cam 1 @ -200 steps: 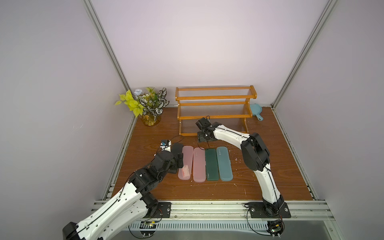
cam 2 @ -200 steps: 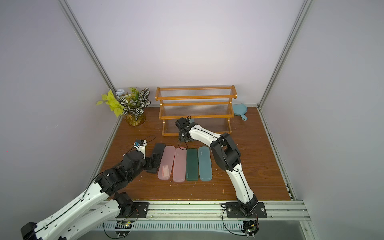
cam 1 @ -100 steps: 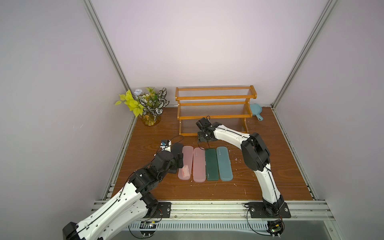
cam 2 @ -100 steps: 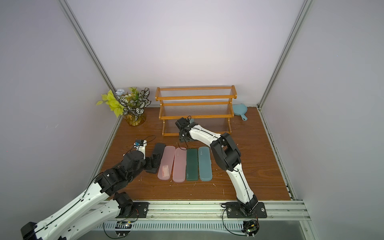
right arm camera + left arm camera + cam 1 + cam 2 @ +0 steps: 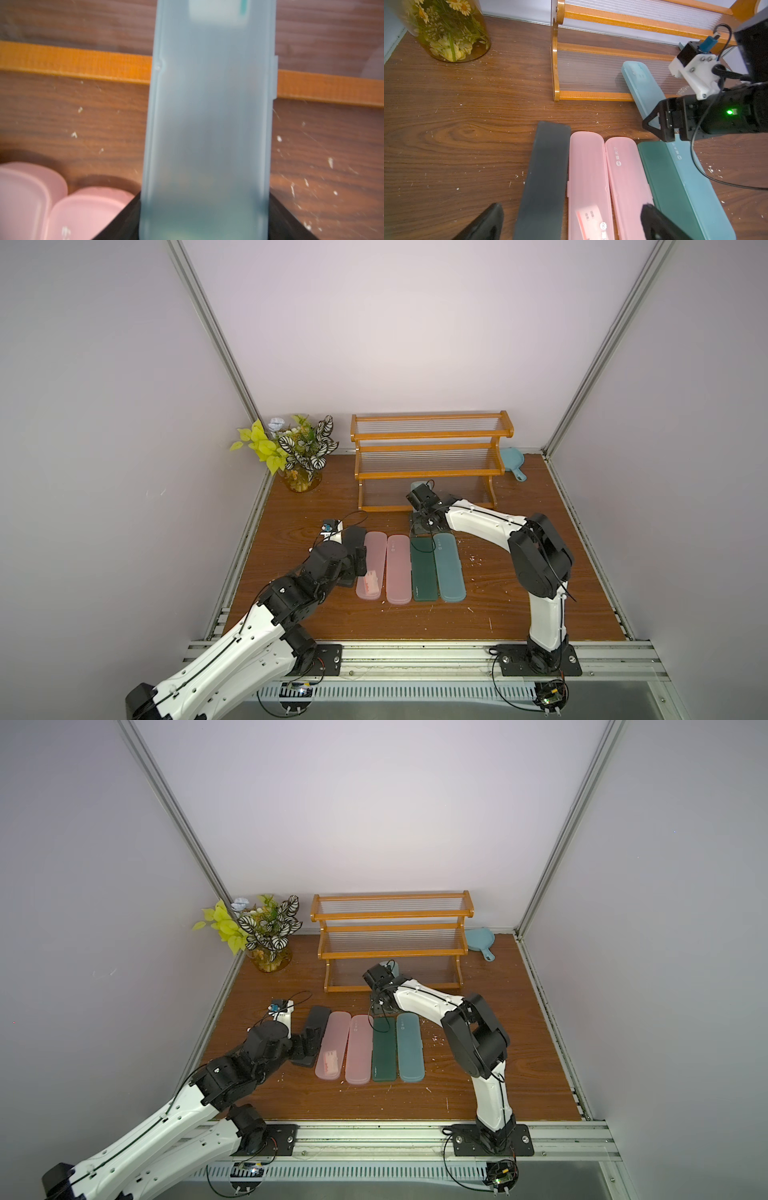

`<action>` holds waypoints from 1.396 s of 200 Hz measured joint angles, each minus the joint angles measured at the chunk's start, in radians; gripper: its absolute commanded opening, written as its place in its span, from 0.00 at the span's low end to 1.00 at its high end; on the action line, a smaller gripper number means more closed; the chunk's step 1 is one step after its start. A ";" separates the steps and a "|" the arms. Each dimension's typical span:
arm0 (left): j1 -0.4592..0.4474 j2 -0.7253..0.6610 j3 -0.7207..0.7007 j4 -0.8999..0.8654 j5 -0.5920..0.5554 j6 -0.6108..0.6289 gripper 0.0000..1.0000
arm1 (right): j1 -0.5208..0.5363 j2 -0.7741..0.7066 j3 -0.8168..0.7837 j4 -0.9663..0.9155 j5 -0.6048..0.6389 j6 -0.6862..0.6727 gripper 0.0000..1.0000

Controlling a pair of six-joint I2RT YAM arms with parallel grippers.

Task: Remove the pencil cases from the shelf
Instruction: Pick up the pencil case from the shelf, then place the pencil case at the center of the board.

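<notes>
While the shelf [image 5: 432,445] backs onto a pale wall [image 5: 395,323], flecks [image 5: 711,169] dot the tabletop [image 5: 291,510].

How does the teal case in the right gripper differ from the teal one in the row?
The gripped teal case is clamped in the right gripper; the row teal case lies free. The gripped one has its far end over the shelf, across its front rail; the row one lies flat on the table beside the dark green case. Both are teal, slim, round-ended.
</notes>
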 measured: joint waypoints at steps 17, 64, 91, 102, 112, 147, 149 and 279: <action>0.000 0.000 0.000 0.000 0.000 0.000 0.97 | 0.000 -0.063 -0.069 0.018 0.001 -0.003 0.72; 0.000 0.015 0.000 0.006 -0.001 -0.007 0.97 | 0.000 -0.248 -0.270 0.078 0.000 -0.015 0.72; 0.001 0.021 0.000 0.010 -0.001 -0.014 0.97 | 0.000 -0.365 -0.401 0.110 -0.001 -0.019 0.72; 0.001 0.024 0.000 0.014 -0.001 -0.019 0.97 | 0.000 -0.414 -0.453 0.117 -0.001 -0.022 0.72; 0.001 0.024 0.000 0.019 -0.001 -0.025 0.97 | 0.000 -0.457 -0.497 0.121 -0.001 -0.023 0.72; 0.001 0.025 0.000 0.031 -0.001 -0.046 0.97 | 0.000 -0.613 -0.643 0.125 -0.005 -0.024 0.72; 0.001 0.025 0.000 0.031 -0.001 -0.046 0.97 | 0.000 -0.623 -0.651 0.124 -0.005 -0.023 0.72; 0.001 0.027 -0.021 0.061 -0.002 -0.096 0.97 | 0.000 -0.952 -0.932 0.087 -0.040 0.035 0.71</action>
